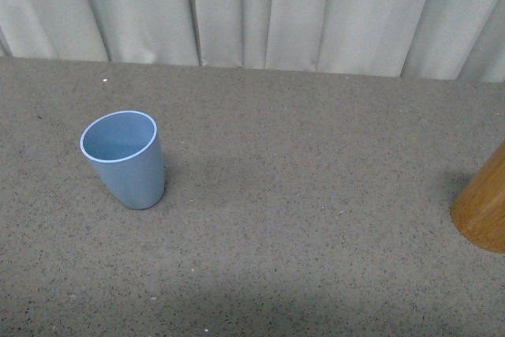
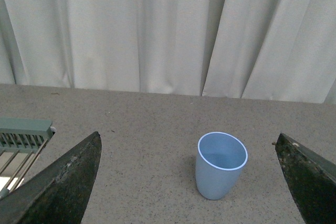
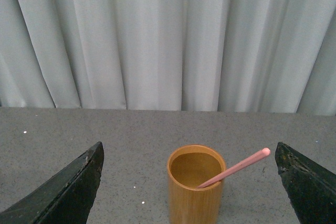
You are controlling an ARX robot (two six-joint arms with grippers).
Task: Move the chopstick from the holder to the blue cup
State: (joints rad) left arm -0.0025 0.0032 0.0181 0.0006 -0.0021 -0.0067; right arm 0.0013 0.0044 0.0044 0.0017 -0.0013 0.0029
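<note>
Behind everything, you had the pale pleated curtain hanging along the far edge of the speckled grey tabletop. On that tabletop your wooden holder stood upright at the robot's right, cut off by the front view's edge, well apart from the blue cup standing at the left. The chopstick leaned inside the holder, its rounded end poking out past the rim. Your left gripper faced the cup and your right gripper faced the holder, both with dark fingers spread wide apart.
</note>
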